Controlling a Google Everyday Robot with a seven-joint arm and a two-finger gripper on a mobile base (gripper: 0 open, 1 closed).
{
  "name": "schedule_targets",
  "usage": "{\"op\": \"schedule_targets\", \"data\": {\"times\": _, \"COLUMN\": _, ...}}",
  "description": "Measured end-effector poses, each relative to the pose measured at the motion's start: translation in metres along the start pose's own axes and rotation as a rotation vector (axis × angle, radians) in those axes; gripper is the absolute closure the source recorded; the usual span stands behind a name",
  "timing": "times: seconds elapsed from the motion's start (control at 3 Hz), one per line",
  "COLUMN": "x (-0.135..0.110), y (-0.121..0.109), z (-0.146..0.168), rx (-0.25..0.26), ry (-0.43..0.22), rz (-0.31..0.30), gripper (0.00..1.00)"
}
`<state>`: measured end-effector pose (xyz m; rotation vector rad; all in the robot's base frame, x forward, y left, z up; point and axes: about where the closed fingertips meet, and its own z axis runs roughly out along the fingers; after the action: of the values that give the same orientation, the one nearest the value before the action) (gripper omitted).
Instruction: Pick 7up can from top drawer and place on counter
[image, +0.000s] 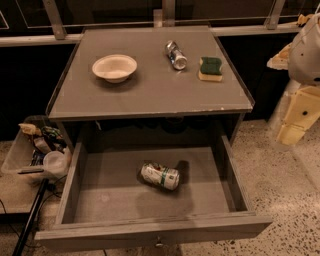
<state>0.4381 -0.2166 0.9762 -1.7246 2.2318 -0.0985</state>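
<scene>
The 7up can (160, 176) lies on its side in the middle of the open top drawer (80, 170), white-silver with green markings. The drawer is pulled fully out below the counter (150, 85), with a small metal knob (159, 244) on its front panel. My gripper (291, 131), cream-coloured, hangs at the right edge of the view beyond the counter's right side. It is well away from the can, holds nothing that I can see, and touches neither the drawer nor the counter.
On the counter stand a white bowl (114, 67) at left, a silver-blue can (176, 55) lying on its side, and a green-yellow sponge (210, 68). A bin of clutter (40, 150) sits on the floor left of the drawer. Speckled floor lies to the right.
</scene>
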Motion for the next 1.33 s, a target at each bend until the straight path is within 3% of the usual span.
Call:
{"op": "schedule_targets", "data": {"times": 0.67, "x": -0.002, "y": 0.005, "z": 0.002, "rx": -0.008, "ry": -0.026, "rz": -0.007, "gripper": 0.0}}
{"op": "schedule_targets", "data": {"times": 1.33, "x": -0.013, "y": 0.034, "z": 0.033, "rx": -0.052, "ry": -0.121, "rz": -0.008, "gripper": 0.0}}
